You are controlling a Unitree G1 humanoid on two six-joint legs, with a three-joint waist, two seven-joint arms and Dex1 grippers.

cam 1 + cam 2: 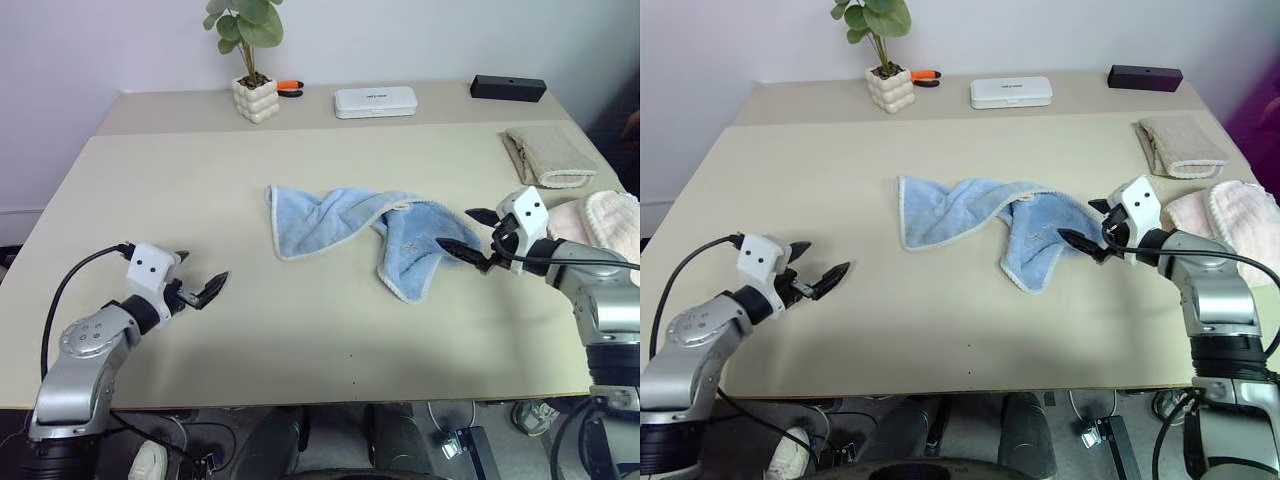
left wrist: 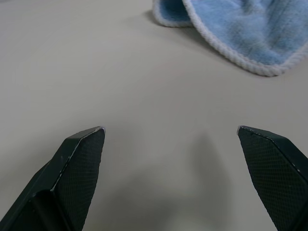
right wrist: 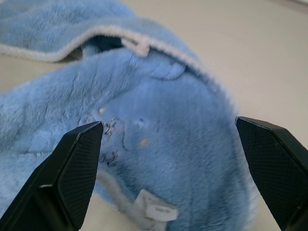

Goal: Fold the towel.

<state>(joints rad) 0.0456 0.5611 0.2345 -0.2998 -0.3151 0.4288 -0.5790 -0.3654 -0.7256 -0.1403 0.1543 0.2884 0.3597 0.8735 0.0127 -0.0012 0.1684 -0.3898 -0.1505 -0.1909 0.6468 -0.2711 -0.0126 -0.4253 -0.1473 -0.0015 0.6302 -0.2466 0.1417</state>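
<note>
So nearest the robot, the left gripper [image 1: 203,289] is hanging just over the bare beige counter [image 1: 300,330] on the left side, fingers spread wide and nothing between them. In its wrist view you just get open counter between the two black fingertips [image 2: 82,159], with a bit of the towel's whitish edge further out.

Over on the right, the right gripper [image 1: 470,240] is also wide open and holding nothing. It's pointed in toward the middle and sits right at the right-hand end of the towel [image 1: 340,225], lower finger over the cloth. Can't tell if it's actually touching. Its wrist view has blue terry between the fingers, plus a small white tag near the hem.

The towel itself is light blue, lying crumpled and twisted across the middle of the counter, not folded at all. One lobe spreads left, the other flops down toward the front right.

Further back on the right there's a pale pink fluffy towel [image 1: 605,220] and a beige folded towel [image 1: 547,155]. Along the far edge: a potted plant [image 1: 252,60], a white flat case [image 1: 375,101] and a black box [image 1: 508,88].
</note>
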